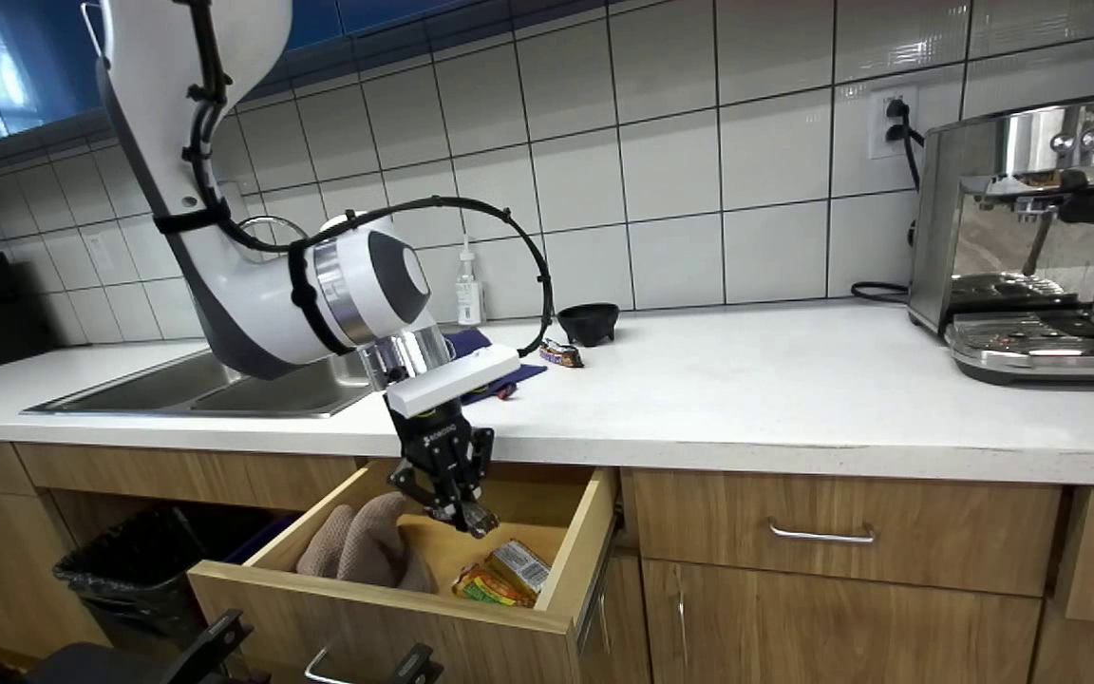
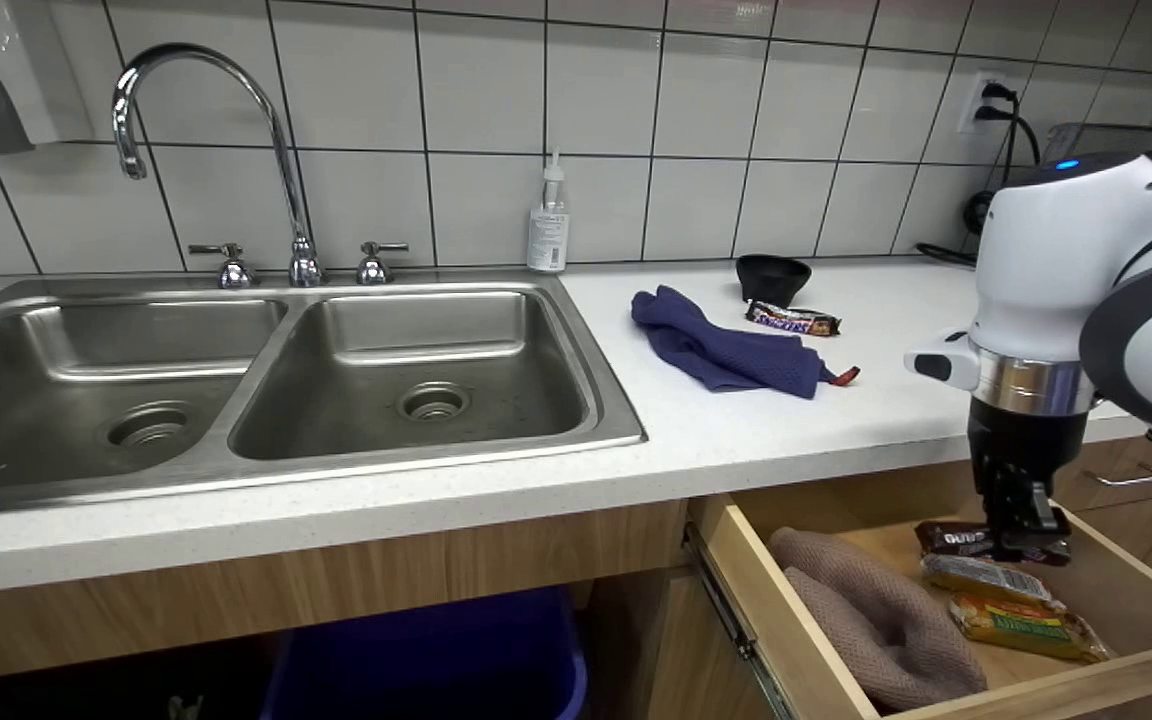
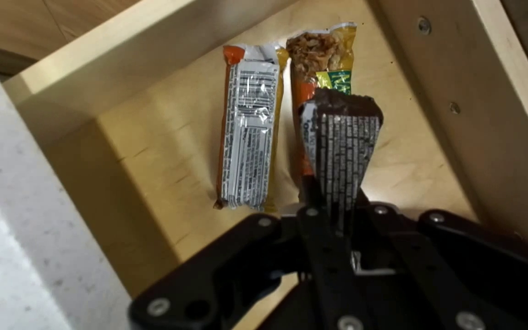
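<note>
So, in an exterior view my black metal pincer hangs over the open wooden drawer, in an exterior view it's clamped on a slim brown plastic-wrapped bar, and the wrist view suggests light, slick, best held mid-length.

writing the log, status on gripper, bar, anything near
Gripper holding dark bar. Both over open drawer. Nearby inside: barcode bar, orange bar, towel.

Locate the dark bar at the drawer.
In the wrist view, the dark bar is pinched in the claw, right of center, partly hiding the green-labelled bar in the drawer.
</note>
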Controlling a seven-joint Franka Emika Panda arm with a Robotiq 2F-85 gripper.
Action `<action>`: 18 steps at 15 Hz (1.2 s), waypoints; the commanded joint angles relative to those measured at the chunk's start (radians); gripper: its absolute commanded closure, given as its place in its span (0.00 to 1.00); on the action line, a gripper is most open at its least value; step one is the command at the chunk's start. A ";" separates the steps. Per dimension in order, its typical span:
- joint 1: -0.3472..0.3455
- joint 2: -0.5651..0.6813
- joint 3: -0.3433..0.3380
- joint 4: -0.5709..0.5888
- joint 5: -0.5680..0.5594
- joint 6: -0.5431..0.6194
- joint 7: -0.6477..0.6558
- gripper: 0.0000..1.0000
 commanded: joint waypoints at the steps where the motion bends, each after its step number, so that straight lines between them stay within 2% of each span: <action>1: -0.018 0.031 -0.006 0.020 -0.036 0.017 0.057 0.96; 3: -0.023 0.038 -0.006 0.024 -0.031 0.017 0.064 0.96; 4: -0.025 0.041 -0.005 0.027 -0.028 0.013 0.065 0.86; 5: -0.029 0.039 0.000 0.027 -0.021 0.011 0.059 0.60; 7: -0.033 0.033 0.004 0.027 -0.017 0.012 0.054 0.52; 14: -0.070 -0.023 0.053 -0.001 0.044 0.006 -0.014 0.01; 18: -0.088 -0.062 0.090 -0.012 0.101 0.007 -0.048 0.00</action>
